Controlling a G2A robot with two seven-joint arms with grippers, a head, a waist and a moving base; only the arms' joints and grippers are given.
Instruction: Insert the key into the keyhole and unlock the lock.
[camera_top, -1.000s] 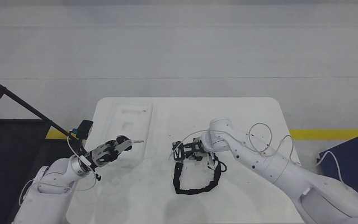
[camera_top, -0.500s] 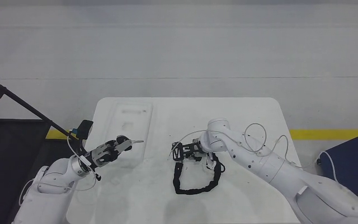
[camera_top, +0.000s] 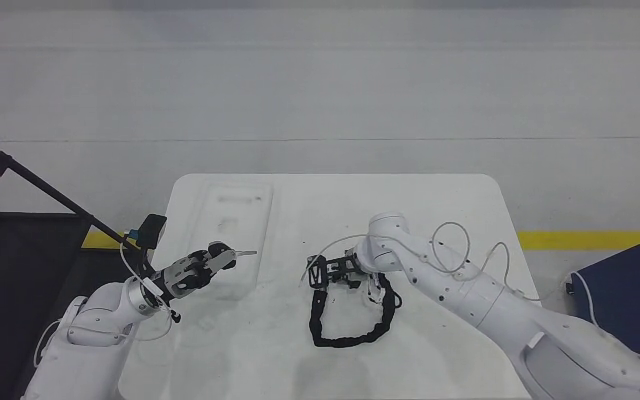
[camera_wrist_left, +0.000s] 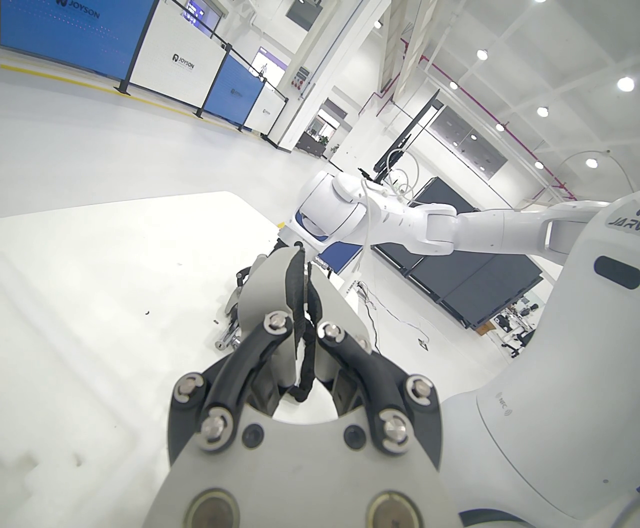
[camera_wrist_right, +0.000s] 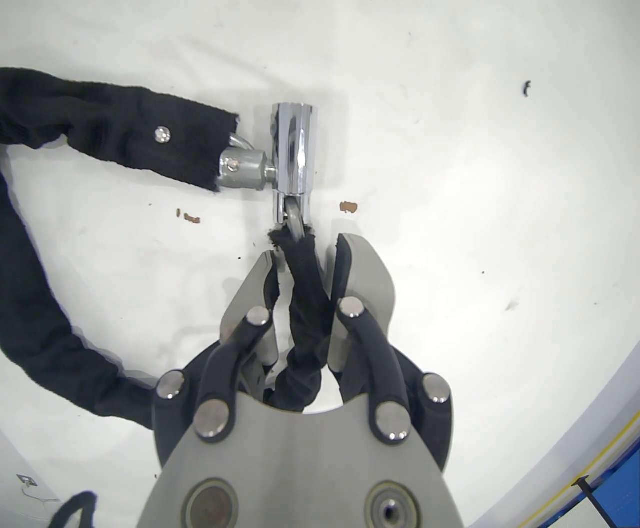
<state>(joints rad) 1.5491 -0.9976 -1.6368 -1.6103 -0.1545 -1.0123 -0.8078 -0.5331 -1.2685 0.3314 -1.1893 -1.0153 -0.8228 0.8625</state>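
Right arm has edged slightly left. Right gripper (camera_wrist_right: 305, 262) is closing around the chain (camera_wrist_right: 125, 135) just behind the lock (camera_wrist_right: 294, 155), mid-table. Left gripper (camera_top: 222, 257) unmoved, pinching the key (camera_top: 243, 253) (well left of lock). Insertion not started.

Bright ceiling lamps (camera_wrist_left: 542, 111); soft shadow beside the chain (camera_wrist_right: 45, 310); glare on the lock (camera_wrist_right: 295, 150); wrist views bow near their edges.
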